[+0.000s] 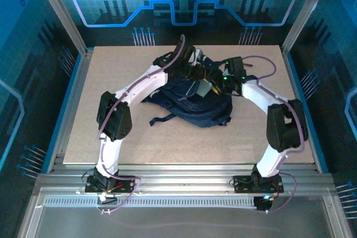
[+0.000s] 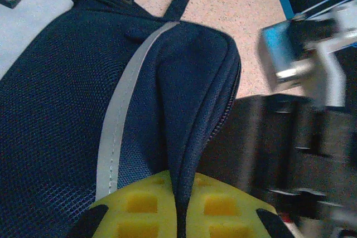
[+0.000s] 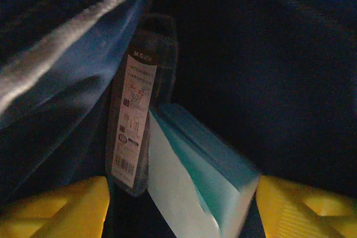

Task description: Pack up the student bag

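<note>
left claw: clamped on student bag rim fold, between pads | right claw: spread inside bag, blue block loose between fingers | advice: hold mouth taut, withdraw straight back.

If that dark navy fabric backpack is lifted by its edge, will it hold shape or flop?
Probably flops: the dark navy fabric backpack lies slumped, folding where the left hand pinches it. Its textured weave likely grips rather than slips.
</note>
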{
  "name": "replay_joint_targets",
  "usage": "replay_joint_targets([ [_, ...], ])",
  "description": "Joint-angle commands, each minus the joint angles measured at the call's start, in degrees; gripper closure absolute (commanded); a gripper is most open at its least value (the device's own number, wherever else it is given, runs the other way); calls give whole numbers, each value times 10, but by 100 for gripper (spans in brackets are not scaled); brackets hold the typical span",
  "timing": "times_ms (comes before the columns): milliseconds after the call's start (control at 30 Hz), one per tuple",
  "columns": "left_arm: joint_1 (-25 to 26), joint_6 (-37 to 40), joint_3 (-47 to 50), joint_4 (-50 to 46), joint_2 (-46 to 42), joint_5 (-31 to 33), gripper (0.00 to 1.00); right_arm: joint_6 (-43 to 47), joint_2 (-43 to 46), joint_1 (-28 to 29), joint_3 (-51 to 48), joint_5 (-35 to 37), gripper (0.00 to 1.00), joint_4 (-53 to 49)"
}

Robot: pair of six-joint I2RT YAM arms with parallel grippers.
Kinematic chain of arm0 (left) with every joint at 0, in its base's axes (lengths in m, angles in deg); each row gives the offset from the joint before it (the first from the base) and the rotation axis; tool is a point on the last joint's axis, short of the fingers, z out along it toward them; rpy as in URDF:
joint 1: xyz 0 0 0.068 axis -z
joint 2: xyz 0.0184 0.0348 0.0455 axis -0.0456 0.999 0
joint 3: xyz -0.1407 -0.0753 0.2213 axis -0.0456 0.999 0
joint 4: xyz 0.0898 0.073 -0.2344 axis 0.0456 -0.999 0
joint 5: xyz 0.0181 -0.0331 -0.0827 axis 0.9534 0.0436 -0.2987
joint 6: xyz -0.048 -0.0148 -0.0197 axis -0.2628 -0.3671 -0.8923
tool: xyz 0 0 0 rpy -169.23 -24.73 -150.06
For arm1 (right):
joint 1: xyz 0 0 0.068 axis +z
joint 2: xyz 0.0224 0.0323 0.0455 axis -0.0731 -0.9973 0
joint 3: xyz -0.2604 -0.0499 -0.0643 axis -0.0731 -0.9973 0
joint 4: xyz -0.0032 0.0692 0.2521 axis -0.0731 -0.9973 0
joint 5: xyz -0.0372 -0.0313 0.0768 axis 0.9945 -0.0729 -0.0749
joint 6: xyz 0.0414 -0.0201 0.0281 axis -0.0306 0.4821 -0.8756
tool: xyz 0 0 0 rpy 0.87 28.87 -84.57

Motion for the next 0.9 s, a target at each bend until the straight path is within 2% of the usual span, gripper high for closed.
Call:
replay_joint_targets([
  [0,2,-15,-27,52,-16,-23,99,59,55,-33,-17,33,28,-82],
  [100,2,-21,-26,57,-13,-29,97,100,94,-46,-16,51,28,-131],
  [133,3,-26,-26,58,-11,-33,88,115,109,-50,-17,60,28,-146],
  [267,2,-42,-24,50,-17,-43,29,151,165,-54,-27,75,29,-177],
  [300,2,-43,-15,50,-24,-41,18,158,179,-50,-31,74,29,-180],
  [333,1,-44,4,54,-36,-35,12,165,192,-44,-34,75,29,-184],
  [467,-19,-72,151,145,-114,-22,10,165,227,-5,-54,85,29,-191],
  [633,-77,-132,345,244,-203,-17,10,105,249,98,-86,130,30,-174],
  [733,-106,-135,401,259,-223,-19,10,67,241,145,-106,160,31,-162],
  [867,-132,-116,419,268,-212,-39,11,40,225,153,-137,193,31,-151],
])
